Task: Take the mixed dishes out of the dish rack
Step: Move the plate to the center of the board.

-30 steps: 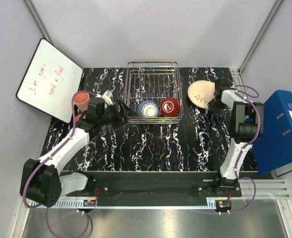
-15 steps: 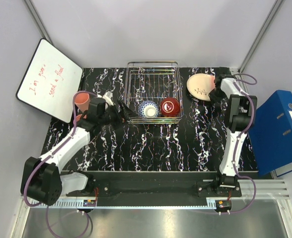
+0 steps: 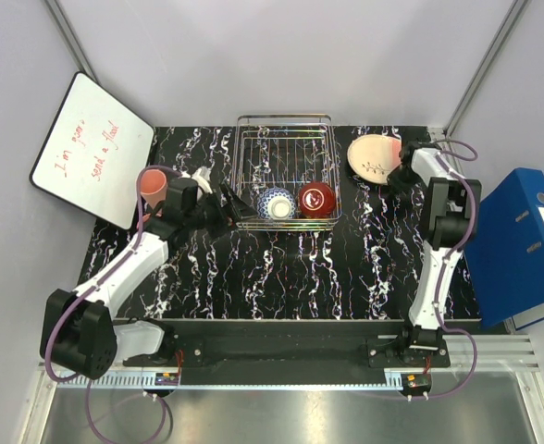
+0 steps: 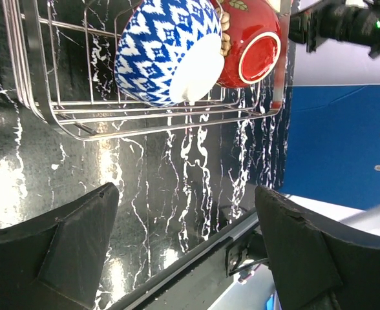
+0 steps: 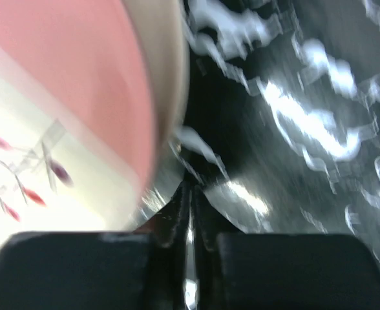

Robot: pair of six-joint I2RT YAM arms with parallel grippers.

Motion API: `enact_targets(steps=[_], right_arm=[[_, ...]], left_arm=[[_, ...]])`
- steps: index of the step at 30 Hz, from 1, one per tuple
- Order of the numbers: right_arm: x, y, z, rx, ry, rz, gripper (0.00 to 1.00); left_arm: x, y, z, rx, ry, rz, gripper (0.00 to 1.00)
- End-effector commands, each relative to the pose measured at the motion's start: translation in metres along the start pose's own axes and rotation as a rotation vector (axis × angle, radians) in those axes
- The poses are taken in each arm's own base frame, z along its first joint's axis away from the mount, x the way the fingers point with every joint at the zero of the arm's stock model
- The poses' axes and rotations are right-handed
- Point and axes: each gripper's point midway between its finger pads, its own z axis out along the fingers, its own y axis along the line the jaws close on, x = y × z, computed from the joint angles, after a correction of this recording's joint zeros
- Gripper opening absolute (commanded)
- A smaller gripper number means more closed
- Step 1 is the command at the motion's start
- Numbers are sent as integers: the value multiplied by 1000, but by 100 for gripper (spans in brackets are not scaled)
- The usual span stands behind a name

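The dish rack (image 3: 286, 148) stands at the table's far middle. In its front part lie the blue-white bowl (image 3: 278, 203) and the red bowl (image 3: 316, 199); both also show in the left wrist view, blue-white (image 4: 164, 51) and red (image 4: 251, 45). My left gripper (image 3: 232, 209) is open and empty just left of the rack's front corner, its fingers (image 4: 80, 239) wide apart. My right gripper (image 3: 400, 176) is shut and empty just beside the right rim of the pink-edged plate (image 3: 372, 157), tilted right of the rack; it fills the right wrist view (image 5: 67, 123). One pink cup (image 3: 153, 188) stands far left.
A whiteboard (image 3: 92, 148) leans at the far left. A blue binder (image 3: 522, 245) lies off the table's right edge. A small pale object (image 3: 201, 177) sits behind my left wrist, partly hidden. The metal rail (image 3: 290, 356) runs along the near edge.
My right gripper has pushed the pink-edged plate further back and slightly left. My left arm has barely shifted.
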Motion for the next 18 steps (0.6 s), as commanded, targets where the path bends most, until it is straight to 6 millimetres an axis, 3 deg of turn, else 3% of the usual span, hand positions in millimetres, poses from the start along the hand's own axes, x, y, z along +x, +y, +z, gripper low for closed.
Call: enact_targets(steps=[1,2,3,4,5,7,8,10,11,13,14,15,16,17,18], right_arm=[[8,23,-65,-182,-24,7,24],[1,25,-89,-228,-55,13,30],[-1,29,-99,-262,-75,17,38],[7,23,-101,-262,-65,14,42],[2,24,-121,-297,-92,20,45],[6,21,-134,-323,-94,20,53],[2,22,-150,-354,-114,23,54],[6,21,-163,-377,-117,23,56],[5,24,-181,-413,-139,22,56],[10,25,-195,-448,-154,8,56],[6,24,-213,-483,-186,11,56],[17,38,-230,-557,-190,-20,56],[28,37,-231,-579,-186,-27,56],[31,40,-259,-663,-211,-41,56],[41,56,-280,-774,-229,-75,57]], left_arm=[[-22,-20,-8,21,-66,83,89],[-25,-23,-10,21,-78,94,89],[-27,-25,-13,23,-88,102,89],[-27,-25,-14,16,-88,105,89],[-30,-25,-16,9,-103,116,89],[-37,-31,-20,8,-125,130,89],[-40,-31,-21,1,-139,142,89],[-48,-37,-22,-4,-153,168,89],[-52,-36,-21,-17,-160,180,89],[-62,-40,-16,-36,-159,200,89],[-67,-41,-14,-42,-156,235,89],[-70,-40,-11,-53,-155,251,89],[-77,-44,-11,-62,-162,278,89],[-82,-34,-2,-105,-161,287,89],[-86,-31,2,-119,-163,306,89]])
